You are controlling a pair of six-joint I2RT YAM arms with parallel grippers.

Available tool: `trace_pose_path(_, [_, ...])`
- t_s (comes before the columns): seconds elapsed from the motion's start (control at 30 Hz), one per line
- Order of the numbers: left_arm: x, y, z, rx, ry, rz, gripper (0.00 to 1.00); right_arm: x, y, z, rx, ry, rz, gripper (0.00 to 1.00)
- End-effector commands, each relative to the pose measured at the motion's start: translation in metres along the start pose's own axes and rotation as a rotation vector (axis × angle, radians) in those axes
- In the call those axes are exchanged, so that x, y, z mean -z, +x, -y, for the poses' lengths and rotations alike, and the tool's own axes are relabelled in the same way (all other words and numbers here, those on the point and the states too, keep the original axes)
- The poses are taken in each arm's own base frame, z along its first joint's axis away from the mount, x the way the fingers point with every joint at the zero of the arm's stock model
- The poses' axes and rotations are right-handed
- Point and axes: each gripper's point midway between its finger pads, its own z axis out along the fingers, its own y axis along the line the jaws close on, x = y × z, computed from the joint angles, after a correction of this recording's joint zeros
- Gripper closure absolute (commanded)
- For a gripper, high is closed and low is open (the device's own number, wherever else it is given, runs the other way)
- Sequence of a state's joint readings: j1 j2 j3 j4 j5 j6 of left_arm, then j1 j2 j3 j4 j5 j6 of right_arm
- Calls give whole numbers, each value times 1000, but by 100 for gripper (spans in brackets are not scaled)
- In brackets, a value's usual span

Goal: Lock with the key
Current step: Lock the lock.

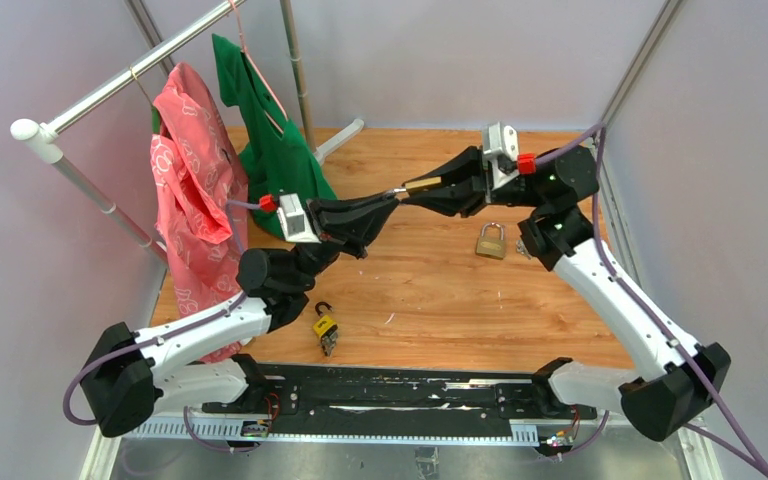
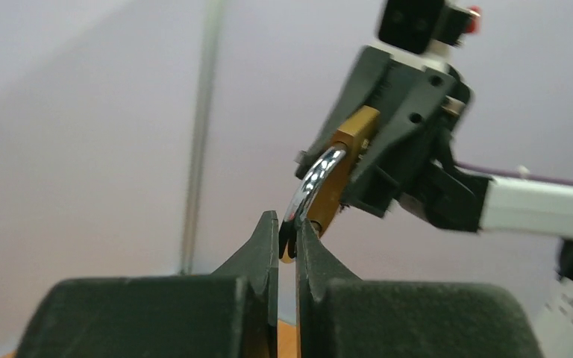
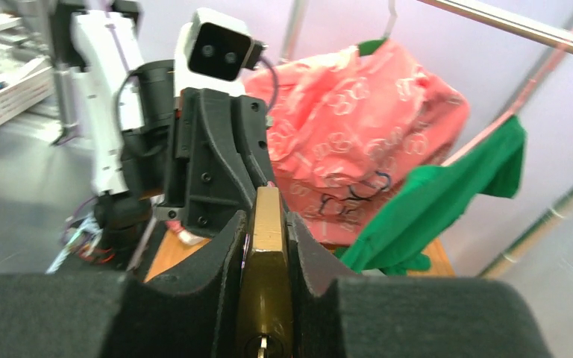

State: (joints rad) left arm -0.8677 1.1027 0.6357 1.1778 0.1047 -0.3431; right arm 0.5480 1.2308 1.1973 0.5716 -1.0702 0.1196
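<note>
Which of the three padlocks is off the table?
The padlock clamped in the right gripper, shackle pinched by the left gripper. The second brass padlock and the yellow padlock both lie on the table.

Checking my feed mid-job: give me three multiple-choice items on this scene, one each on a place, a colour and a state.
1. Where is the brass padlock held by the right gripper? A in a box; B in the air between both grippers; C in a drawer.
2. What colour is the garment farther back on the rail? A green; B blue; C white.
3. How is the left gripper? A wide open; B shut on the shackle; C shut on a cloth.
Key: 1 B, the top view shows it aloft between them. 2 A, it hangs green behind the pink garment. 3 B, its fingers pinch the shackle.
</note>
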Motion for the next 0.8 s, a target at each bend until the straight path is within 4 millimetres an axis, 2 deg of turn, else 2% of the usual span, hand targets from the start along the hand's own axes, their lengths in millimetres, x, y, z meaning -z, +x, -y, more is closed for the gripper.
trace_pose_path(0.0, [81,34,173,196,988,-353,100,0,103,-44,-355,-172,-228,100])
trace_pose_path(0.13, [79,33,170,177,997,-352,100,4,94,-49,-328,-186,-224,100])
trace_pose_path(0.3, [76,36,167,186,962,-362,100,4,93,-46,-347,-125,-194,100])
trace_pose_path(0.5, [57,47,143,214,783,-390,100,6,97,-44,-334,-11,-137,100])
trace_pose_path(0.57, [54,54,131,242,707,-430,100,13,99,-40,-332,30,-152,100])
trace_pose_path(0.77, [49,75,71,271,369,-506,100,47,116,-21,-338,236,-230,100])
